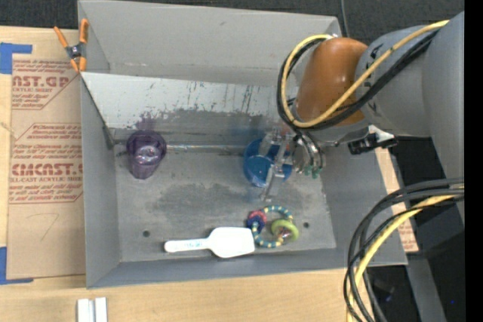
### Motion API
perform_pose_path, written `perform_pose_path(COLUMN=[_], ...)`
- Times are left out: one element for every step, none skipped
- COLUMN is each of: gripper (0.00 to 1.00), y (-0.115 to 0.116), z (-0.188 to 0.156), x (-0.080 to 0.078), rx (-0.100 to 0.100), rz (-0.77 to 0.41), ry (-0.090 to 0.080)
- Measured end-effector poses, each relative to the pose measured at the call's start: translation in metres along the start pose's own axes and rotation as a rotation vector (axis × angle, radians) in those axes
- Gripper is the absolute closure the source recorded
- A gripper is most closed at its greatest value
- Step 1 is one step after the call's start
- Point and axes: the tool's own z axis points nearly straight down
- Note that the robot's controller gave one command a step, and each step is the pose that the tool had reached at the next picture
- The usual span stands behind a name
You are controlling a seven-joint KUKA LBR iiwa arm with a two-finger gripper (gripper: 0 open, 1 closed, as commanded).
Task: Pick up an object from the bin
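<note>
Bin (189, 38): grey metal, floor scuffed, with a bluish smear along the foot of the far wall.

Left part of the floor: purple cup (145, 154), see-through, mouth turned up toward the camera. It sits close to the left wall and well apart from everything else.

Lower middle: white scoop (219, 243) lying flat near the front wall. Its handle points left and its broad end points right.

Right of centre: blue cup (256, 168), standing upright. It is the thing nearest the hand, and its right edge meets the metal of the hand. Whether it is gripped or merely touched cannot be told.

Below the blue cup: ring toy (273, 228), a loop of many-coloured beads with a pale green ring. It lies flat just beside the scoop's broad end, close enough that the two may touch.

Hand (290, 160): down in the bin at centre right, immediately right of the blue cup and above the ring toy. Whether it is released or clenched cannot be told, since the wrist parts crowd the view there.

Above the hand: orange cover (332, 79) on the wrist, with yellow and black cables (285, 83) looped round it.

Far right: grey arm (430, 79) coming in over the bin's right rim.
</note>
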Motion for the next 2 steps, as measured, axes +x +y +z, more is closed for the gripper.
perform_pose_path(gripper=[0.0, 1.0], y=[-0.022, 0.003], z=[0.032, 0.032], x=[0.084, -0.001], rx=[-0.001, -0.001], rz=[-0.048, 0.239], ry=[0.006, 0.008])
